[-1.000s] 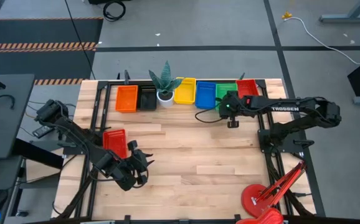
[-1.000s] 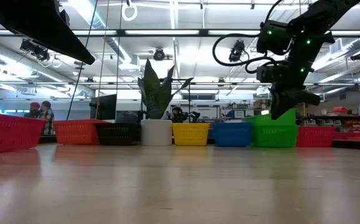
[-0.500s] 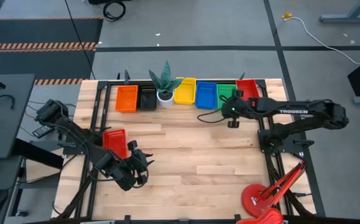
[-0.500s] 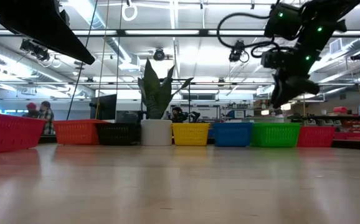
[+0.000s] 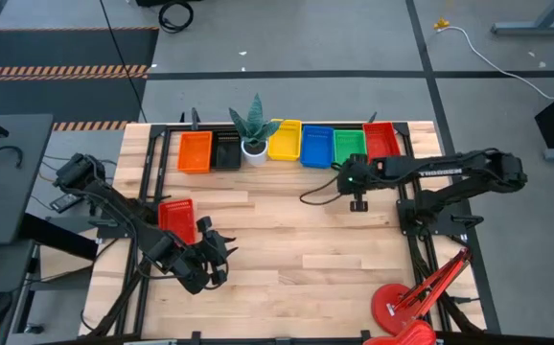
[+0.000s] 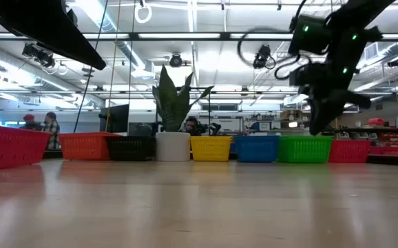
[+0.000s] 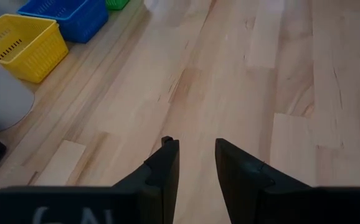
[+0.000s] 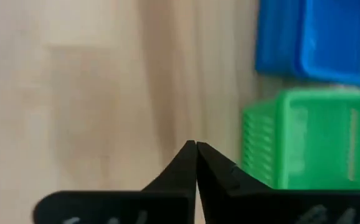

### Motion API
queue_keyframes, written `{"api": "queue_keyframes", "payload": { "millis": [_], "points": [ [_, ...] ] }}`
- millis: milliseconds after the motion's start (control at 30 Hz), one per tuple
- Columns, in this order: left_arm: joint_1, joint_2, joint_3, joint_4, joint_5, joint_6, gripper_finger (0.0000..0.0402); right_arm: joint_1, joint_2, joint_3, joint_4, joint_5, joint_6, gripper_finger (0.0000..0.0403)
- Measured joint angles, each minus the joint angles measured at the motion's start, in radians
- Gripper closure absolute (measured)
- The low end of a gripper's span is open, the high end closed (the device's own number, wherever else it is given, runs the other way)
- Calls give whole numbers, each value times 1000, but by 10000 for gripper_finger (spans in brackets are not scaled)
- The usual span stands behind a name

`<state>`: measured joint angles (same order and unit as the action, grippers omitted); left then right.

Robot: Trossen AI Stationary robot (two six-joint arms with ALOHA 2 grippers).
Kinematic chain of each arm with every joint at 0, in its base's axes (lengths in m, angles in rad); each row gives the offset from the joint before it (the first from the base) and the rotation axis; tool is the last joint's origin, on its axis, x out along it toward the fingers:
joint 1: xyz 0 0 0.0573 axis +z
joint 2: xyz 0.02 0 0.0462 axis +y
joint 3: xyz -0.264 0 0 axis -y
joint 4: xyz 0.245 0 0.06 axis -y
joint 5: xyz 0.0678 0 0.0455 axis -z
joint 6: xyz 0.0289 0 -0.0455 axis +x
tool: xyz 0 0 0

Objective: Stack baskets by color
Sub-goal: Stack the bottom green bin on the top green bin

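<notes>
Baskets line the table's far edge: orange (image 5: 196,150), black (image 5: 227,150), yellow (image 5: 285,140), blue (image 5: 317,146), green (image 5: 348,146) and red (image 5: 380,140), all resting on their bottoms. Another red basket (image 5: 176,218) sits at the left. My right gripper (image 5: 357,199) hangs shut and empty above bare wood, just on the near side of the green basket (image 8: 311,137). My left gripper (image 5: 217,251) hovers open and empty above the near left of the table, next to the lone red basket. Its fingers (image 7: 167,165) stand apart over bare boards.
A white pot with a spiky plant (image 5: 255,139) stands between the black and yellow baskets. A red clamp lamp (image 5: 406,309) lies at the near right corner. Bare wood (image 5: 296,240) spans the middle of the table.
My right gripper has let go of the green basket, which was a little off the table and now rests in the row between blue and red. The gripper has then drawn back toward the table's near edge, and its fingers now meet.
</notes>
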<state>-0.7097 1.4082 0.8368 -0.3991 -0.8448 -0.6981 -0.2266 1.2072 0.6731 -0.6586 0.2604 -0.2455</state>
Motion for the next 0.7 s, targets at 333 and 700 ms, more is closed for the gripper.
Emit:
{"api": "queue_keyframes", "payload": {
  "millis": [333,700],
  "points": [
    [0,0,0,0,0,3,292,-134,177,0,50,196,4,399],
    [0,0,0,0,0,4,292,-174,178,0,160,253,-21,400]
  ]
}}
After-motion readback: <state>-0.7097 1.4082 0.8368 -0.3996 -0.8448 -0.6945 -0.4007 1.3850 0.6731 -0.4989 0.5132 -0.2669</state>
